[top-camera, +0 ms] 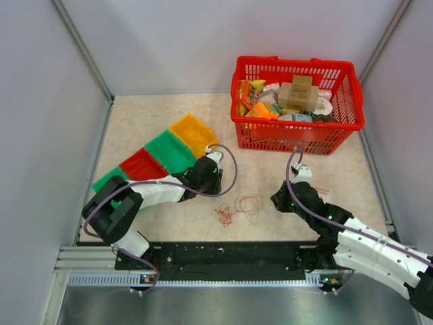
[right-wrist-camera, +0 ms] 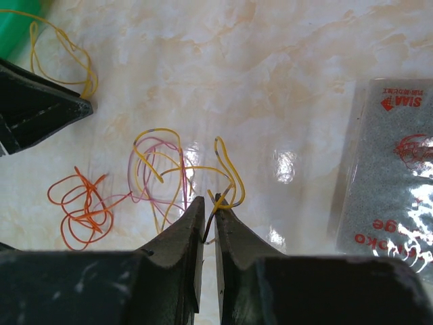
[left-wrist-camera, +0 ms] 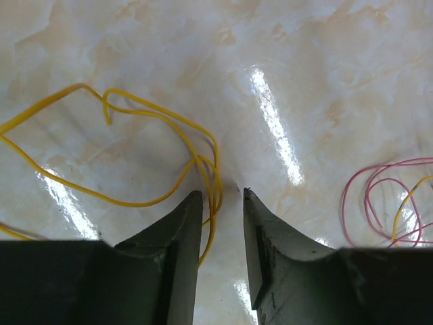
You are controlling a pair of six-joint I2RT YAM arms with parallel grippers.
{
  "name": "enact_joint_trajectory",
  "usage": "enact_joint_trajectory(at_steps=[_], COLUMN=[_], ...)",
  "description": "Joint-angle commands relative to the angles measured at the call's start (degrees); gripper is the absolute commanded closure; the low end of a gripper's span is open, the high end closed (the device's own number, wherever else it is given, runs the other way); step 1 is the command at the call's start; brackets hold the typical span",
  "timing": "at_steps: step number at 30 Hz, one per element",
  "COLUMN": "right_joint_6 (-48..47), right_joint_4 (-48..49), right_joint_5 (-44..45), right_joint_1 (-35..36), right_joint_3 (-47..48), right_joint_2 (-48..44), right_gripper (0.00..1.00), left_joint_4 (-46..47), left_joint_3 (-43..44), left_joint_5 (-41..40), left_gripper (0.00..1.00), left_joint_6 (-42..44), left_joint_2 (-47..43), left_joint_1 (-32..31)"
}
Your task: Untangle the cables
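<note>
The cables (top-camera: 237,206) lie as thin loops on the marble table between my two grippers. In the right wrist view, an orange tangle (right-wrist-camera: 74,203) is on the left, with pink loops (right-wrist-camera: 162,169) and a yellow, dark-banded cable (right-wrist-camera: 233,176) beside it. My right gripper (right-wrist-camera: 211,200) is shut on that yellow cable's end, held above the table (top-camera: 279,200). My left gripper (left-wrist-camera: 222,195) is open over a separate yellow loop (left-wrist-camera: 81,86); one strand runs between its fingers. It sits left of the tangle (top-camera: 211,177). Pink loops (left-wrist-camera: 345,203) lie to its right.
A red basket (top-camera: 294,62) full of packaged goods stands at the back right. Yellow (top-camera: 193,132), green (top-camera: 169,150) and red (top-camera: 142,164) bins lie in a row at the left. A flat grey packet (right-wrist-camera: 392,169) lies right of my right gripper.
</note>
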Motion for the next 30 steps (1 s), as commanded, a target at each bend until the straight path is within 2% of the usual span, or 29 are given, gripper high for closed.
enact_joint_trajectory(at_steps=[1,7,11,17,22,25,30], right_joint_6=[0.84,1.02,0.93,-0.03,-0.56,-0.56,-0.21], right_joint_4=[1.18,0.74,0.82,1.09,0.91,-0.23,-1.02], right_joint_5=[-0.78,-1.13,-0.26,1.23,0.98,0.8,1.15], right_joint_1=[-0.54,-0.54,-0.54,-0.54,-0.54,-0.54,-0.54], right_joint_3=[0.63,0.71,0.63,0.72,1.24,1.59,1.42], right_joint_2=[-1.67,-2.72,-2.55,-1.85,-1.58,-1.84,-2.64], right_gripper=[0.89,0.89,0.88,0.88,0.87,0.87,0.87], left_joint_4=[0.23,0.23,-3.1,-3.81,-2.5,1.27,0.4], left_joint_3=[0.39,-1.64,-0.24,7.93,16.98,19.71,23.76], left_joint_5=[-0.12,-0.37,-1.17,-2.39,-0.91,1.81,7.26], left_gripper=[0.7,1.0,1.0,1.0,1.0,1.0,1.0], left_joint_6=[-1.36,-1.98,-1.28,-0.92,-2.23,-3.82,-5.32], left_joint_2=[0.75,-2.85,-8.38,-15.33,-14.55,-12.79,-10.41], left_joint_1=[0.18,0.09,0.18,1.06,6.32,10.1,14.33])
